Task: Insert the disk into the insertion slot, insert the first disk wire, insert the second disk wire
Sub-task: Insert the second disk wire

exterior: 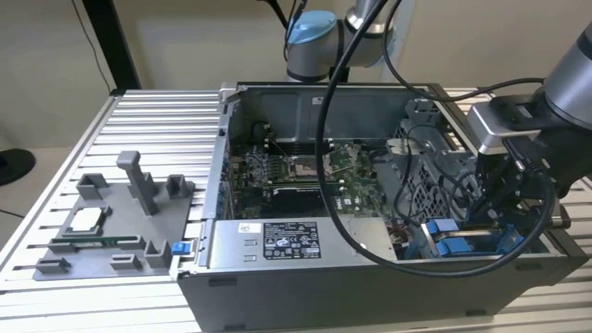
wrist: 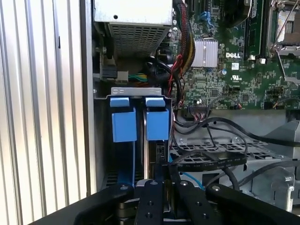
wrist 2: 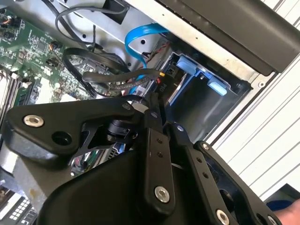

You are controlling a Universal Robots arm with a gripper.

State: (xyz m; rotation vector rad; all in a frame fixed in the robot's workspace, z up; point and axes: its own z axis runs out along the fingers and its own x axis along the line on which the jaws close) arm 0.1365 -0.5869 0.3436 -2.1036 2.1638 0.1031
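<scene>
hand (wrist: 161, 180) closed on a black wire (wrist: 159, 154) | over insertion slot (wrist: 139, 124) | label unreadable

The arm (exterior: 315, 41) is built of silver-grey tubes with a pale blue cap on a joint, and thick black cables (exterior: 342, 139) loop down from it in the exterior view. Near the wrist sits a silver-grey, box-shaped block (exterior: 504, 125) above a black housing. In both wrist views the gripper (wrist 2: 157, 101) is matte black, with flat linkage bars pinned by round silver screws (wrist 2: 161, 193), and 2 narrow black fingers (wrist: 157, 187).
</scene>
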